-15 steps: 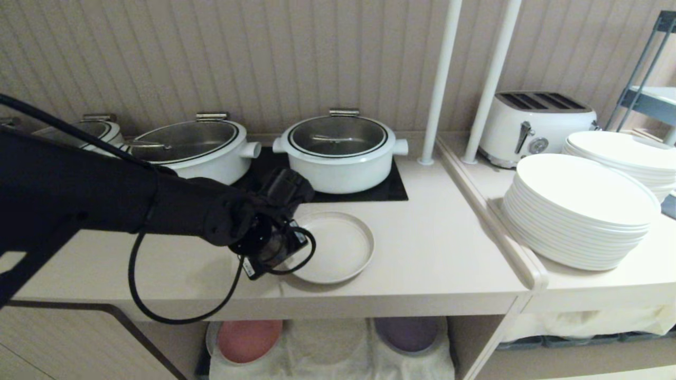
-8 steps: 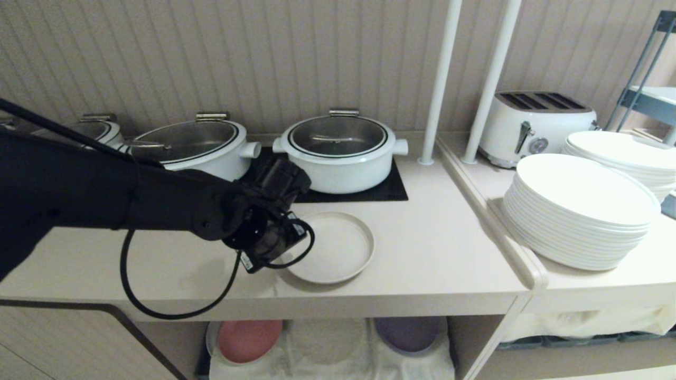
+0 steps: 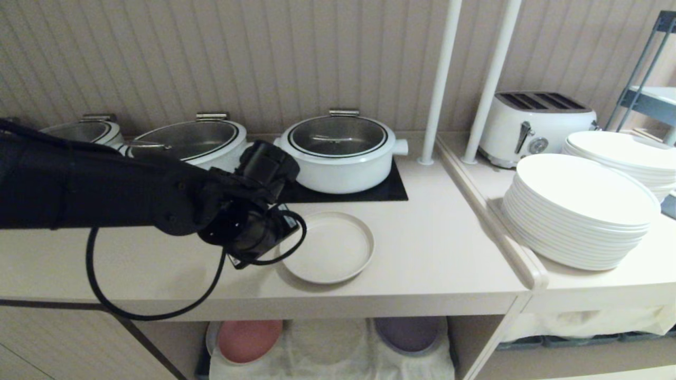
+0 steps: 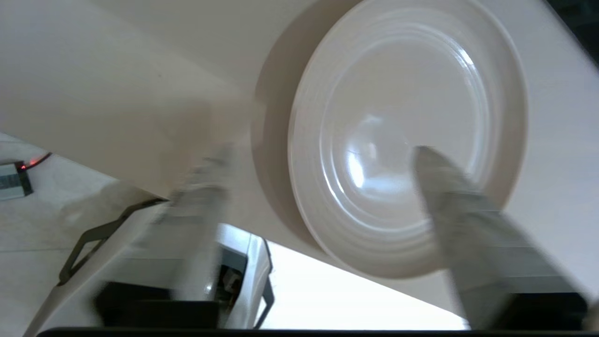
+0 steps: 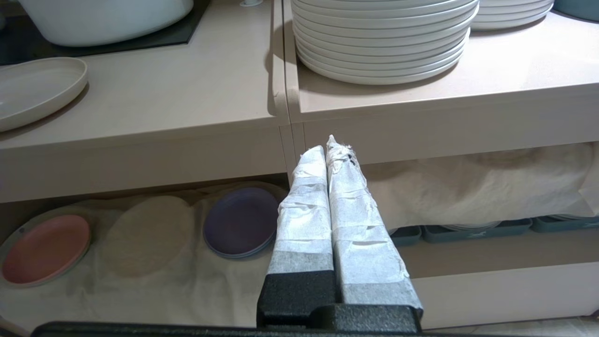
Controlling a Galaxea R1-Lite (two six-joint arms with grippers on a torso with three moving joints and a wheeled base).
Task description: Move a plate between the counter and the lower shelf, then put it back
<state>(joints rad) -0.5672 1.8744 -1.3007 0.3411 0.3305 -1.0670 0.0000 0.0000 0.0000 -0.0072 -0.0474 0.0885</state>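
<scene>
The small cream plate (image 3: 327, 247) lies flat on the counter (image 3: 433, 253), just in front of the black cooking panel. My left gripper (image 4: 320, 153) hovers at the plate's left side, open, holding nothing. In the left wrist view one finger (image 4: 449, 206) shows in front of the plate (image 4: 407, 117) and the other in front of bare counter. In the head view the black wrist (image 3: 248, 232) hides the fingers. The lower shelf (image 3: 327, 345) with its wrinkled cloth runs under the counter. My right gripper (image 5: 330, 145) is parked low in front of the cabinet, shut and empty.
White lidded pots (image 3: 340, 153) stand on the cooking panel (image 3: 385, 190) behind the plate. A tall stack of white plates (image 3: 578, 211) and a toaster (image 3: 538, 124) are on the right-hand top, past two white poles (image 3: 441, 79). On the lower shelf lie a pink plate (image 3: 248, 340) and a purple one (image 3: 406, 333).
My left arm has drawn back to the left and slightly up, taking the gripper off the plate's left rim. The plate has stayed where it was.
</scene>
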